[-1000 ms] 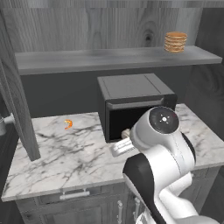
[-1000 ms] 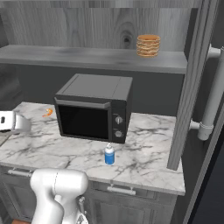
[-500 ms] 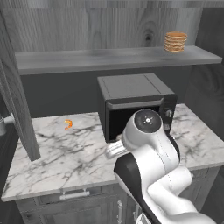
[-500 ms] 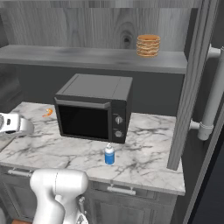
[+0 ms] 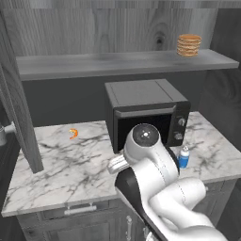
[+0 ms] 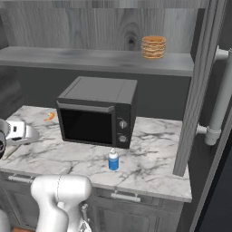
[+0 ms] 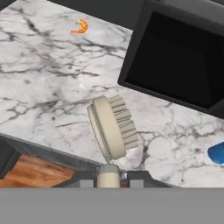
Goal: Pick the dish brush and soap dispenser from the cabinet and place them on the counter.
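My gripper (image 7: 108, 178) is shut on the tan handle of the dish brush (image 7: 113, 127). Its round pale bristled head hangs over the front part of the white marble counter (image 7: 39, 83), left of the microwave's front. In the right base view my white hand (image 6: 20, 131) hovers over the counter's left end. The soap dispenser (image 6: 113, 161), a small blue bottle with a white pump, stands upright on the counter (image 6: 149, 167) in front of the microwave's right corner. It also shows as the blue bottle (image 5: 183, 157) beside my arm. The cabinet shelf (image 5: 122, 62) runs above.
A black microwave (image 6: 97, 111) stands mid-counter under the shelf. A stack of tan discs (image 6: 153, 47) sits on the shelf's right end. A small orange curled item (image 5: 74, 133) lies at the counter's back left. Open cabinet doors (image 6: 199, 90) flank the counter.
My arm has swung left and lower, and the hand has drifted down toward the counter's left front with the brush still held. The soap dispenser has not moved.
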